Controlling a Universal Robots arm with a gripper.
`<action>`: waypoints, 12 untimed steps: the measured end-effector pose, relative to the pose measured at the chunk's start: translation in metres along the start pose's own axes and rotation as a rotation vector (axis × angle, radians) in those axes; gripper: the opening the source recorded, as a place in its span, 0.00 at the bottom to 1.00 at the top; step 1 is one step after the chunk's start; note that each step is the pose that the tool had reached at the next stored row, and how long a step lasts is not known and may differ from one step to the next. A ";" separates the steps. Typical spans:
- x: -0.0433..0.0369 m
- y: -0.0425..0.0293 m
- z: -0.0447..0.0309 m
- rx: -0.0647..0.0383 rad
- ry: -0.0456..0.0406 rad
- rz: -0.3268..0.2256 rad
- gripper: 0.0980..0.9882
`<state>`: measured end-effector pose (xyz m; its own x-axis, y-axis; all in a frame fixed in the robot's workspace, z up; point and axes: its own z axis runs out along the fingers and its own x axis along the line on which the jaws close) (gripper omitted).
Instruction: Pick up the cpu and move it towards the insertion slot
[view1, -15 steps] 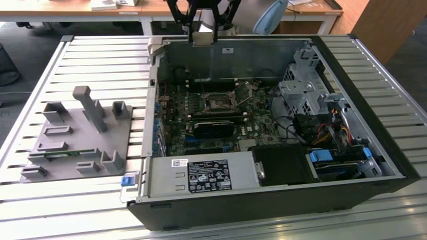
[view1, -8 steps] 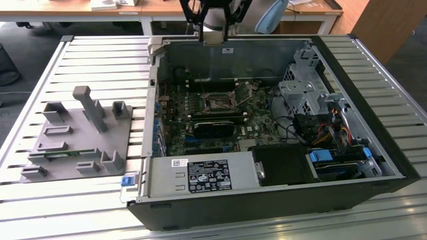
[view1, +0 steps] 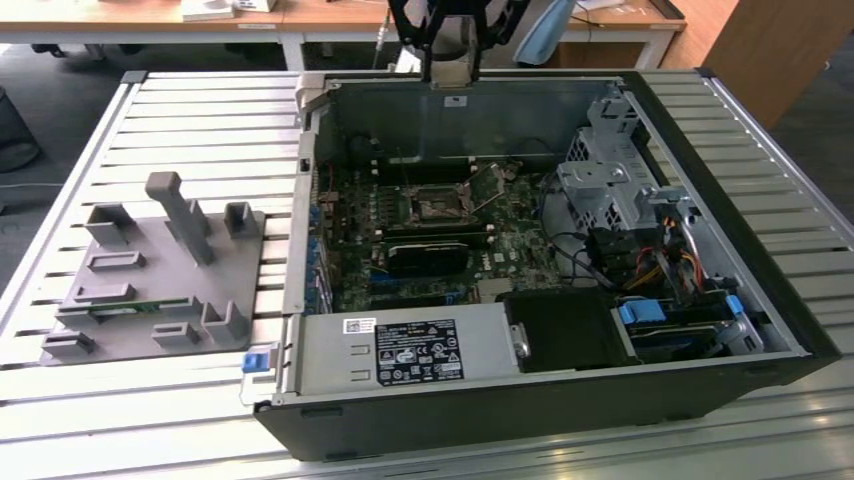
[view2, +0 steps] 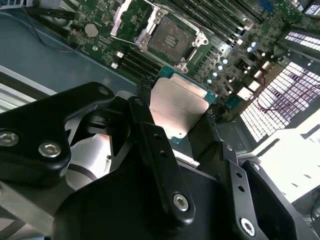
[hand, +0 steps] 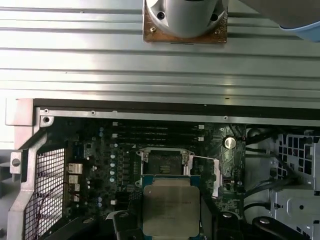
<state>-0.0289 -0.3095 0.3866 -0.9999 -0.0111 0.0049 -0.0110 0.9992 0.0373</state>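
Note:
The cpu (view2: 181, 111), a flat square chip with a shiny silver top and green edge, is clamped between my gripper's (view2: 176, 102) black fingers (view2: 150, 135). It hangs in the air above the motherboard, apart from it. In the first wrist view the cpu (hand: 171, 200) sits just short of the insertion slot (hand: 164, 162), a dark square socket with a silver frame whose cover stands open. The insertion slot (view2: 172, 40) also shows beyond the chip in the second wrist view. In the exterior view my gripper (view1: 450, 75) hovers over the case's far wall, behind the insertion slot (view1: 441, 205).
The open black computer case (view1: 747, 300) lies on a slatted metal table (view1: 200, 110). A gray plastic tray (view1: 147, 275) with upright posts stands at the exterior view's left. Inside the case are a power supply (view1: 400, 355), a drive cage (view1: 607, 190) and cables (view1: 654, 265).

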 end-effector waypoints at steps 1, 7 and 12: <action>-0.0033 0.0000 0.0000 0.000 0.0001 0.000 0.50; -0.0166 -0.0001 0.0001 -0.002 0.0000 0.000 0.50; -0.0171 -0.0001 0.0001 -0.002 0.0000 0.000 0.50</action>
<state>-0.0118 -0.3095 0.3864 -0.9999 -0.0110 0.0049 -0.0108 0.9992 0.0393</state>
